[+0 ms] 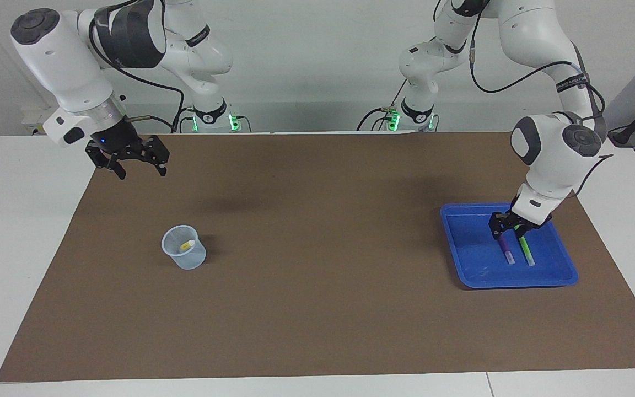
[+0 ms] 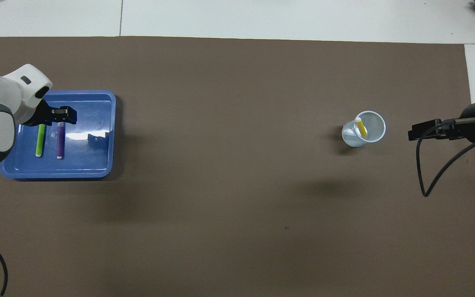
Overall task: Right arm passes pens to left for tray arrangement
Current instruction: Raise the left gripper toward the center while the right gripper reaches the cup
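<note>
Right gripper (image 1: pixel 135 160) hangs in the air over the brown mat (image 1: pixel 317 309) at the right arm's end of the table, fingers spread, nothing between them. Cup (image 1: pixel 184 248) stands on the mat near it, yellow pen (image 1: pixel 187 245) leaning inside. Tray (image 1: pixel 480 275) lies at the left arm's end. Purple pen (image 1: pixel 505 249) and green pen (image 1: pixel 526 251) lie side by side in it, apart. Left gripper (image 1: pixel 510 229) sits low in the tray at the purple pen's upper end; it holds nothing.
</note>
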Motion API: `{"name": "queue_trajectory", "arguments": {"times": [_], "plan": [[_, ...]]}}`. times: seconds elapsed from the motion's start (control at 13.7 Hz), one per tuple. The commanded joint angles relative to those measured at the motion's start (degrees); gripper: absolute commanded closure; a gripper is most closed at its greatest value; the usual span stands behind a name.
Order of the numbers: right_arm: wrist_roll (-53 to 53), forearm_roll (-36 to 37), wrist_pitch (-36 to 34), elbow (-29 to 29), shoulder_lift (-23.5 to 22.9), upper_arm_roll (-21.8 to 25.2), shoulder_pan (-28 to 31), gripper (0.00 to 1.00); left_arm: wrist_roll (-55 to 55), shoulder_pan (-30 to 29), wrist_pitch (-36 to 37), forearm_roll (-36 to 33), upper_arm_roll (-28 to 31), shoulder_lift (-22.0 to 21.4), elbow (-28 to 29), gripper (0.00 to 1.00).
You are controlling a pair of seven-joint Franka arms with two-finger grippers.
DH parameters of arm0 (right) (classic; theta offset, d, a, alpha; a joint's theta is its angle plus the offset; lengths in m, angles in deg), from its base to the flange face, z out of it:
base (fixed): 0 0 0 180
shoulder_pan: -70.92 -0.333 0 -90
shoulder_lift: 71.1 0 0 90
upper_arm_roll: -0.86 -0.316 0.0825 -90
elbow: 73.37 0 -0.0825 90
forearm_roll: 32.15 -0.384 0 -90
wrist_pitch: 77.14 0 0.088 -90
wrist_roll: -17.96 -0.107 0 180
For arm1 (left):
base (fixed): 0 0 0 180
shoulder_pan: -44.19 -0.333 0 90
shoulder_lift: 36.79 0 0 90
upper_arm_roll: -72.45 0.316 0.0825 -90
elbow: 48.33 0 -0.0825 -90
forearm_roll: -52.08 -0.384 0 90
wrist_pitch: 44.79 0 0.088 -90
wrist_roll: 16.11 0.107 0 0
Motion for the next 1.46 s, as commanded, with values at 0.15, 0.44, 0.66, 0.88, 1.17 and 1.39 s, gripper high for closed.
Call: {"name": "queue_trajectory", "arguments": {"times": [0.15, 0.44, 0.66, 0.88, 1.17, 1.39], "plan": [[1.1, 7.7, 6.3, 0.8, -5.6, -0.9, -3.8, 0.00, -13.8, 5.0, 3.7, 8.7, 0.4, -1.9, 0.2, 0.19], [-0.5, 10.2, 9.7, 7.2, -15.3, -1.2, -7.1, 0.00, -30.0, 9.3, 5.1, 16.5, 0.4, -3.7, 0.2, 0.11], [-1.6, 11.5, 12.2, 6.5, -17.9, -1.1, -9.3, 0.00, -39.8, 12.2, 4.7, 16.6, 0.3, -4.0, 0.2, 0.09], [-2.7, 12.9, 13.7, 5.2, -19.4, -1.1, -9.4, 0.16, -49.4, 14.8, 3.9, 19.3, -0.6, -4.4, 0.0, 0.05], [-2.8, 14.0, 14.4, 2.9, -19.1, -1.2, -9.3, 0.45, -60.9, 19.5, 3.5, 20.1, -0.8, -4.5, -0.1, 0.00], [-2.9, 14.3, 16.1, 1.5, -19.2, -1.2, -9.5, 0.50, -67.1, 22.8, 2.6, 20.2, -0.8, -4.8, 0.0, 0.00]]}}
